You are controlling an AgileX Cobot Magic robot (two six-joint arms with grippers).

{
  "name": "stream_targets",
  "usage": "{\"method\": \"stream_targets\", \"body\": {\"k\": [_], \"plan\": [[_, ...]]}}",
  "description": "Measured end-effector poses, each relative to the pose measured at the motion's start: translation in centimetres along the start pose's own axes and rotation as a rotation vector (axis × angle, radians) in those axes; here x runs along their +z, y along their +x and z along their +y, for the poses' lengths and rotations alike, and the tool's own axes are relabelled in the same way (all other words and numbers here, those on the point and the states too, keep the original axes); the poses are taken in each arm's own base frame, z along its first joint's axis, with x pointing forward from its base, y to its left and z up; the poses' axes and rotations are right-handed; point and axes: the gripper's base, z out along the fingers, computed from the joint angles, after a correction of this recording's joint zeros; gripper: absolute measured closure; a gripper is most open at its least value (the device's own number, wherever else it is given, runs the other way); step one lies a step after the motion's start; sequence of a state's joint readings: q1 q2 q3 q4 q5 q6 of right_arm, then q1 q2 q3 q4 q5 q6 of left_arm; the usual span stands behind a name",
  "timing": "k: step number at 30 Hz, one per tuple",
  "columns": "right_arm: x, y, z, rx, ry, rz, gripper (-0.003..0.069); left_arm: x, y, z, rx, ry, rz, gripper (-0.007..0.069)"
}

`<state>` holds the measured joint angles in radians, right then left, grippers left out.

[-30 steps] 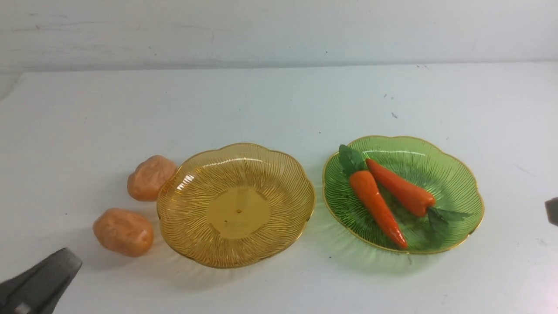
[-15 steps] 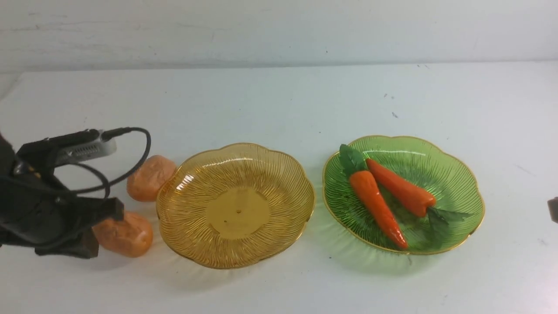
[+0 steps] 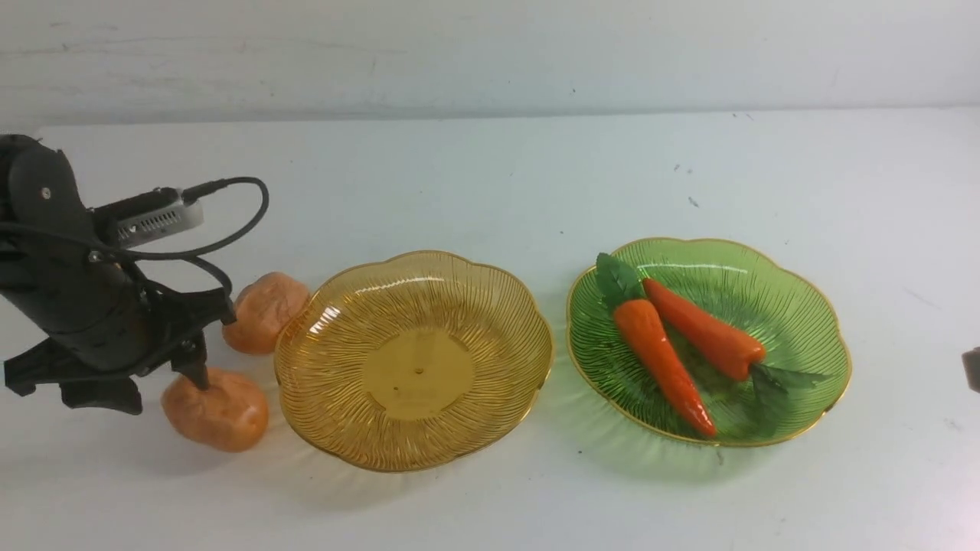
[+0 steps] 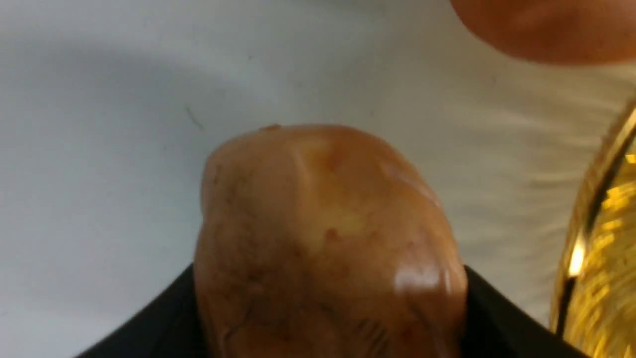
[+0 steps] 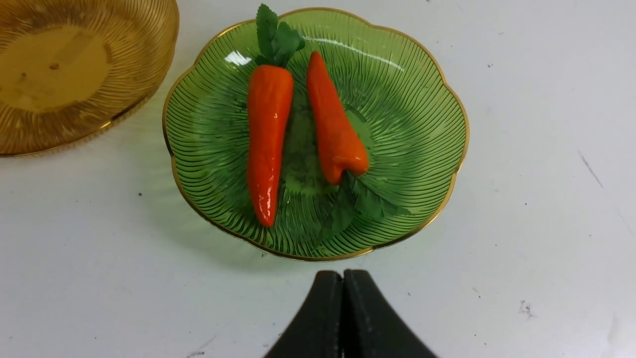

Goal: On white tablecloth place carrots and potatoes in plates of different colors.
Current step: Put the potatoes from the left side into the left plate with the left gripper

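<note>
The left gripper hangs with jaws spread wide, astride the near potato. The far potato sits just beside the empty amber plate, both potatoes on the cloth. The right gripper is pinched closed on nothing, near the green plate, which holds both carrots.

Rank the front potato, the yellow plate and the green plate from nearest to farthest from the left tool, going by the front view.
1. Front potato, at the left tool, far left.
2. Yellow plate, left of centre.
3. Green plate, right side.
</note>
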<state>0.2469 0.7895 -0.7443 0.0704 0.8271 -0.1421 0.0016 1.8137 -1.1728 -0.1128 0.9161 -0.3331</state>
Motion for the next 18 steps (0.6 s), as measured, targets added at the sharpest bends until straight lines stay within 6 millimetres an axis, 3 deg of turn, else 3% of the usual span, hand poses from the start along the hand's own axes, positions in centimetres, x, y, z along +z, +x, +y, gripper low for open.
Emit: {"method": "stream_targets", "body": {"k": [2, 5, 7, 9, 10, 12, 15, 18], "plan": [[0.0, 0.0, 0.0, 0.0, 0.0, 0.0, 0.0674, -2.6, -0.9, 0.1, 0.067, -0.009, 0.02, 0.0216], [0.0, 0.0, 0.0, 0.0, 0.0, 0.0, 0.0674, -8.2, -2.3, -0.5, 0.101, 0.022, -0.104, 0.0225], [0.0, 0.0, 0.0, 0.001, 0.0, 0.0, 0.0674, -10.6, -1.7, -3.0, 0.142, 0.131, -0.169, 0.0225], [0.0, 0.0, 0.0, 0.001, -0.001, 0.0, 0.0674, -10.0, -0.4, -6.7, 0.22, 0.207, -0.165, 0.0225], [0.0, 0.0, 0.0, 0.001, -0.001, 0.0, 0.0674, -8.5, 0.6, -10.0, 0.316, 0.24, -0.172, 0.0221], [0.0, 0.0, 0.0, 0.001, -0.001, 0.0, 0.0674, -5.5, 1.7, -13.3, 0.415, 0.245, -0.152, 0.0199], [0.0, 0.0, 0.0, 0.001, -0.001, 0.0, 0.0674, -2.0, 2.8, -16.0, 0.511, 0.216, -0.099, 0.0117], [0.0, 0.0, 0.0, 0.001, -0.001, 0.0, 0.0674, -1.5, 2.3, -16.4, 0.543, 0.192, -0.108, 0.0022]]}}
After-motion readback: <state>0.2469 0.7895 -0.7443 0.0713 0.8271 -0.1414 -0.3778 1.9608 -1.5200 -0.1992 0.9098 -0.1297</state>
